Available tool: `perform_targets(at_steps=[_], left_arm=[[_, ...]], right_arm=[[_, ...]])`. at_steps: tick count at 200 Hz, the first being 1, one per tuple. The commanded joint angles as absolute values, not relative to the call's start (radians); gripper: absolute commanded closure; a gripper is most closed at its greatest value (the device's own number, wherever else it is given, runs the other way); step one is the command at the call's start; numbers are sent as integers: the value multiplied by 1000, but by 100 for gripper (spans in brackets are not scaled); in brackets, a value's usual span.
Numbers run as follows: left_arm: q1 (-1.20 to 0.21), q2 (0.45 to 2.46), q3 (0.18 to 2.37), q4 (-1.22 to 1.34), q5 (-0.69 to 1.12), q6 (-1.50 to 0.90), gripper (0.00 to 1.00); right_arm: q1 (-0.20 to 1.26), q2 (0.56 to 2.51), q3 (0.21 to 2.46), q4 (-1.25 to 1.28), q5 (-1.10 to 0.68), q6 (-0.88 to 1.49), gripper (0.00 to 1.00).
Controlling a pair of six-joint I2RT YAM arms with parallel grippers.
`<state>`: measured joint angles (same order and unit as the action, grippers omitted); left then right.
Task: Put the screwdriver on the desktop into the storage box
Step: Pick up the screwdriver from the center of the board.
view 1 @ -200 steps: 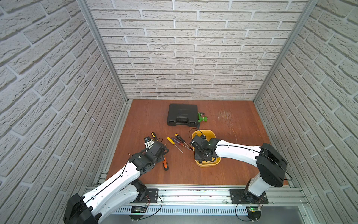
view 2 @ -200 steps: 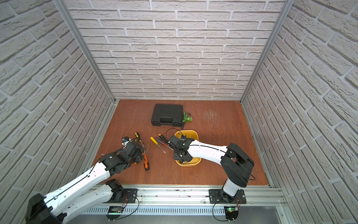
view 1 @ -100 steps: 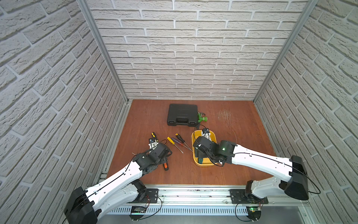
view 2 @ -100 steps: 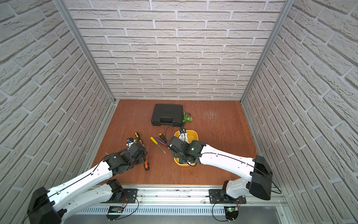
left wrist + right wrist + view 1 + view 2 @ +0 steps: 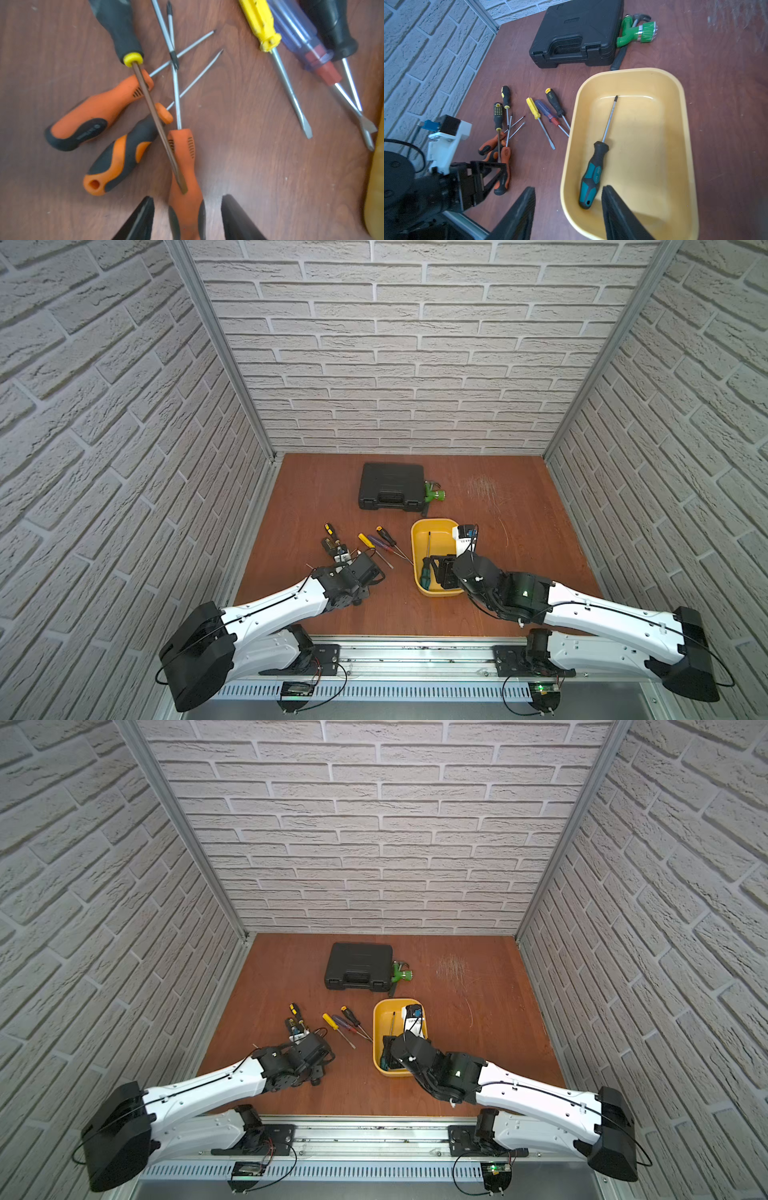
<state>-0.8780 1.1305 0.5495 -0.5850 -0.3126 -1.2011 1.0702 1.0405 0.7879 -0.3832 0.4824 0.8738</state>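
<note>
One teal-handled screwdriver (image 5: pixel 593 172) is already laid in the yellow storage box (image 5: pixel 633 71). Above the box's near end the right gripper (image 5: pixel 568 187) is held with jaws apart and empty. The next pick is judged to be in hand: an orange-handled screwdriver (image 5: pixel 189 172) on the desktop (image 5: pixel 249 166) is straddled by the left gripper (image 5: pixel 188 196), jaws apart and not touching it. A closing and a careful lift are called for, since the shaft of a black-and-yellow screwdriver (image 5: pixel 122 31) is laid across that handle. The markings on the handles cannot be read.

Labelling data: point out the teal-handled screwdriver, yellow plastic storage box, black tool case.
teal-handled screwdriver (image 5: pixel 592 176): right wrist view, handle.
yellow plastic storage box (image 5: pixel 633 83): right wrist view, wall.
black tool case (image 5: pixel 390 483): top view, lid.
</note>
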Motion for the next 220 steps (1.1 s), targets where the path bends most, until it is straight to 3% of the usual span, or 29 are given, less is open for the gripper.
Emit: perform_targets(at_steps=[1,30,113,220], left_arm=[[-883,1149,535,-528,-280,-1228,48],[-886,1169,523,-518,-267,-1263,52],[-888,1202,509,-494,-272,-1268,52],[-896,1169,568,-548,-270,-1231,79]], right_arm=[[1068,1071,834,-380,464,851,51],[1066,1083,845,-390,463,851,54],[1048,1089,846,-408,443,876,55],[1043,1028,786,-399,459,904,55]])
